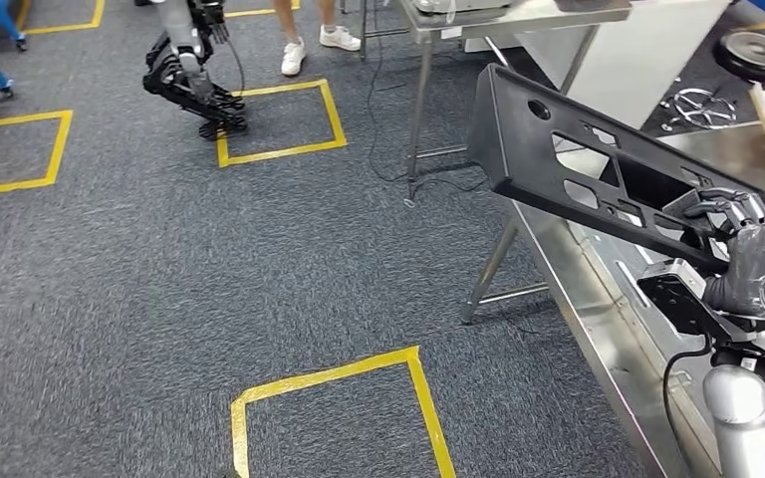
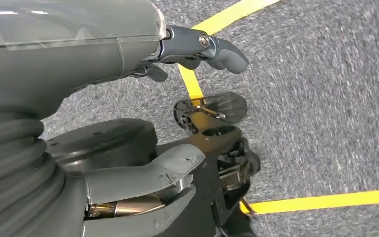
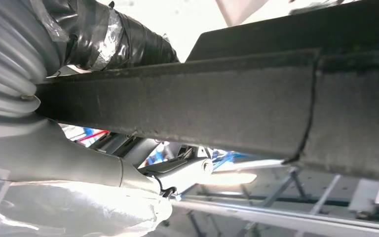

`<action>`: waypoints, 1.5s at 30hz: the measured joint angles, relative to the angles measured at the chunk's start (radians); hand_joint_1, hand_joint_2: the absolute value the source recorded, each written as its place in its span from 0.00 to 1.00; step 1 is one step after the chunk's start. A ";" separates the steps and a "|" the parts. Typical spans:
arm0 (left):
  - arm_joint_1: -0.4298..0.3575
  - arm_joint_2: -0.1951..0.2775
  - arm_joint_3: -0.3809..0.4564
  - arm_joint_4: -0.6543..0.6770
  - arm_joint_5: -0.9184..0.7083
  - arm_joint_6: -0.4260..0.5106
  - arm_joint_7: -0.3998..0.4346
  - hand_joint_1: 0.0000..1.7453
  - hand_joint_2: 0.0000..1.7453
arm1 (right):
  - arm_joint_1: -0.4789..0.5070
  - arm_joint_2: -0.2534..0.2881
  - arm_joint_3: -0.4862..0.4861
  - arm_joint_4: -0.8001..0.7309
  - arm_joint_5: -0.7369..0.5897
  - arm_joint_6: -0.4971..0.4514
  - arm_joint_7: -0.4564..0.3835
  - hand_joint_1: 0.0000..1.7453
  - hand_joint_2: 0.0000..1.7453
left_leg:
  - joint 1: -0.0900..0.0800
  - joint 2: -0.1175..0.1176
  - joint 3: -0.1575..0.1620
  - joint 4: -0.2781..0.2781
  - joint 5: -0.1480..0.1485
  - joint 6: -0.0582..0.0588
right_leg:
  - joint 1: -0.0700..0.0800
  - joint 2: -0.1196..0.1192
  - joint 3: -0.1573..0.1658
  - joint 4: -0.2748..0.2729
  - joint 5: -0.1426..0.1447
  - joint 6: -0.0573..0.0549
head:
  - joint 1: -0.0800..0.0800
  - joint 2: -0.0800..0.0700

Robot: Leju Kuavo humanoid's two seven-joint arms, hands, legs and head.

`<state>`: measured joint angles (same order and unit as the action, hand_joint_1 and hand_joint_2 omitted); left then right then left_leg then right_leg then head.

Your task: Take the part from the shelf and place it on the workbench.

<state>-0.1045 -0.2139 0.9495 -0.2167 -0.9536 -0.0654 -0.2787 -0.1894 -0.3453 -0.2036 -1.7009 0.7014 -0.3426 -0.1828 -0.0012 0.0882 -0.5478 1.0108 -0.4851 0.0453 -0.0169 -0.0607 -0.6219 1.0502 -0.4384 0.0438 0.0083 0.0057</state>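
Observation:
The part is a long black plastic panel with several cut-outs. My right hand grips its near end and holds it tilted in the air, above the long edge of the steel workbench on the right. In the right wrist view the part's dark edge runs across the picture, with the right hand closed around it. My left hand hangs over the grey carpet with its fingers apart and nothing in it.
A metal table stands behind the part, its legs close to the workbench's end. A person's white shoes show at the far edge. A silver robot leg with a dark base stands beside a yellow tape square.

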 joint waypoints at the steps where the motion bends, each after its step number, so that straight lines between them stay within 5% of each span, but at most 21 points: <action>1: 0.000 0.000 0.000 0.000 0.000 0.000 0.000 0.00 1.00 | -0.001 -0.001 -0.001 -0.001 0.003 0.000 0.002 1.00 0.00 | -0.003 0.010 0.001 0.001 -0.003 -0.005 | 0.005 -0.009 0.009 -0.022 0.001 -0.007 | 0.000 0.000; 4: -0.003 0.000 0.000 0.000 0.000 0.002 0.000 0.00 1.00 | 0.004 -0.004 -0.005 -0.004 0.006 0.000 0.011 1.00 0.00 | -0.004 0.024 0.007 0.004 -0.014 -0.020 | 0.006 0.021 0.007 -0.028 0.002 -0.025 | -0.001 0.000; 6: -0.005 0.000 0.000 0.000 0.000 0.003 -0.001 0.00 1.00 | 0.007 -0.010 -0.009 -0.005 0.007 0.002 0.018 1.00 0.00 | 0.001 -0.021 -0.012 0.055 -0.052 -0.029 | 0.000 0.041 0.009 -0.034 0.006 -0.038 | -0.001 0.000; 9: 0.001 0.000 0.000 0.000 0.000 0.003 -0.001 0.00 1.00 | 0.015 -0.013 -0.011 -0.006 0.008 0.005 0.026 1.00 0.00 | 0.005 -0.075 -0.097 0.236 -0.138 -0.032 | -0.002 0.074 0.008 -0.034 0.007 -0.047 | -0.001 0.000; 11: 0.006 0.000 0.000 0.000 0.000 0.004 -0.001 0.00 1.00 | 0.026 -0.015 -0.015 -0.006 0.010 0.013 0.035 1.00 0.00 | 0.006 -0.080 -0.120 0.277 -0.129 -0.033 | -0.001 0.102 0.008 -0.030 0.006 -0.047 | -0.001 0.000; 13: 0.008 0.000 0.000 0.000 0.001 0.004 -0.002 0.00 1.00 | 0.035 -0.021 -0.023 -0.005 0.014 0.022 0.044 1.00 0.00 | 0.007 -0.095 -0.081 0.181 -0.057 -0.028 | -0.002 0.130 0.007 -0.023 0.003 -0.045 | -0.001 0.000; 15: 0.008 0.000 0.001 0.001 0.001 0.004 -0.003 0.00 1.00 | 0.041 -0.029 -0.033 -0.005 0.018 0.028 0.051 1.00 0.00 | 0.012 -0.142 -0.033 0.070 -0.011 -0.023 | -0.002 0.155 0.002 -0.014 0.001 -0.037 | -0.001 0.000; 17: 0.009 0.001 0.002 0.001 0.001 0.004 -0.004 0.00 1.00 | 0.047 -0.036 -0.040 -0.005 0.020 0.035 0.056 1.00 0.00 | 0.011 -0.166 -0.017 0.032 -0.008 -0.019 | -0.005 0.179 -0.007 -0.011 0.004 -0.024 | 0.000 0.000; 18: 0.008 0.001 0.002 0.001 0.001 0.004 -0.004 0.00 1.00 | 0.053 -0.040 -0.044 -0.005 0.021 0.037 0.057 1.00 0.00 | 0.009 -0.157 -0.014 0.026 -0.006 -0.016 | -0.008 0.191 -0.011 -0.012 0.007 -0.016 | 0.000 0.000; 19: 0.007 0.001 0.002 0.000 0.001 0.004 -0.005 0.00 1.00 | 0.061 -0.044 -0.047 -0.005 0.021 0.038 0.058 1.00 0.00 | 0.008 -0.146 -0.013 0.021 -0.002 -0.009 | -0.012 0.191 -0.013 -0.012 0.009 -0.009 | -0.001 0.000; 21: 0.007 0.000 0.002 0.001 0.001 0.004 -0.005 0.00 1.00 | 0.072 -0.051 -0.057 -0.005 0.021 0.038 0.060 1.00 0.00 | 0.009 -0.121 -0.007 0.008 0.006 0.005 | -0.011 0.147 -0.028 0.018 -0.012 0.001 | 0.001 0.000; 23: 0.008 0.000 0.002 0.001 0.001 0.004 -0.006 0.00 1.00 | 0.074 -0.054 -0.064 -0.005 0.022 0.040 0.065 1.00 0.00 | 0.008 -0.093 -0.006 0.003 0.009 0.013 | -0.008 0.088 -0.076 0.121 -0.069 0.007 | 0.002 0.000; 26: 0.011 0.001 0.003 0.001 0.001 0.004 -0.006 0.00 1.00 | 0.081 -0.056 -0.071 -0.001 0.024 0.050 0.081 1.00 0.00 | 0.006 -0.053 -0.006 0.004 0.005 0.015 | -0.013 0.067 -0.129 0.234 -0.103 0.015 | 0.002 0.000; 30: 0.011 0.000 0.005 0.001 0.001 0.004 -0.007 0.00 1.00 | 0.080 -0.071 -0.088 0.008 0.030 0.060 0.097 1.00 0.00 | 0.001 -0.007 0.000 0.008 -0.007 0.003 | -0.007 0.006 -0.016 0.031 -0.010 0.006 | 0.002 0.000; 32: 0.010 0.000 0.007 0.001 0.001 0.004 -0.008 0.00 1.00 | 0.077 -0.077 -0.095 0.011 0.038 0.060 0.103 1.00 0.00 | -0.004 0.012 0.005 0.008 -0.013 -0.007 | 0.004 -0.009 0.006 -0.018 -0.005 -0.009 | 0.002 0.000; 34: 0.009 0.000 0.008 0.001 0.001 0.004 -0.009 0.00 1.00 | 0.078 -0.081 -0.101 0.016 0.044 0.059 0.108 1.00 0.00 | -0.005 0.030 0.011 0.006 -0.019 -0.018 | 0.004 0.016 0.005 -0.022 -0.003 -0.022 | 0.001 0.000; 36: 0.007 0.000 0.009 0.001 0.001 0.004 -0.009 0.00 1.00 | 0.078 -0.086 -0.105 0.018 0.048 0.059 0.110 1.00 0.00 | -0.002 0.000 0.004 0.035 -0.046 -0.028 | -0.002 0.037 0.008 -0.029 0.001 -0.033 | 0.001 0.000; 38: 0.008 0.000 0.009 0.001 0.001 0.004 -0.010 0.00 1.00 | 0.077 -0.088 -0.107 0.019 0.051 0.059 0.110 1.00 0.00 | 0.002 -0.056 -0.043 0.143 -0.105 -0.032 | -0.004 0.058 0.010 -0.032 0.003 -0.043 | 0.001 0.000; 40: 0.012 0.000 0.010 0.001 0.001 0.004 -0.010 0.00 1.00 | 0.077 -0.089 -0.107 0.022 0.052 0.059 0.110 1.00 0.00 | 0.003 -0.077 -0.105 0.264 -0.149 -0.032 | -0.002 0.082 0.010 -0.030 0.002 -0.048 | 0.001 0.000; 42: 0.014 0.000 0.010 0.001 0.001 0.004 -0.010 0.00 1.00 | 0.077 -0.089 -0.107 0.023 0.058 0.058 0.113 1.00 0.00 | 0.003 -0.081 -0.119 0.273 -0.121 -0.030 | -0.001 0.109 0.010 -0.027 0.000 -0.048 | 0.001 0.000; 45: 0.014 0.001 0.013 0.002 0.001 0.004 -0.010 0.00 1.00 | 0.077 -0.089 -0.108 0.024 0.071 0.058 0.123 1.00 0.00 | 0.005 -0.132 -0.053 0.096 -0.016 -0.018 | -0.001 0.149 0.007 -0.018 -0.003 -0.044 | 0.001 0.000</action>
<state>-0.0905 -0.2129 0.9629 -0.2152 -0.9525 -0.0617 -0.2889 -0.1122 -0.4343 -0.3113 -1.6766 0.7723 -0.2850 -0.0597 0.0037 -0.0435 -0.6008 1.1065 -0.5007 0.0275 -0.0175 0.0882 -0.6145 1.0321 -0.4416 -0.0002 0.0093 0.0057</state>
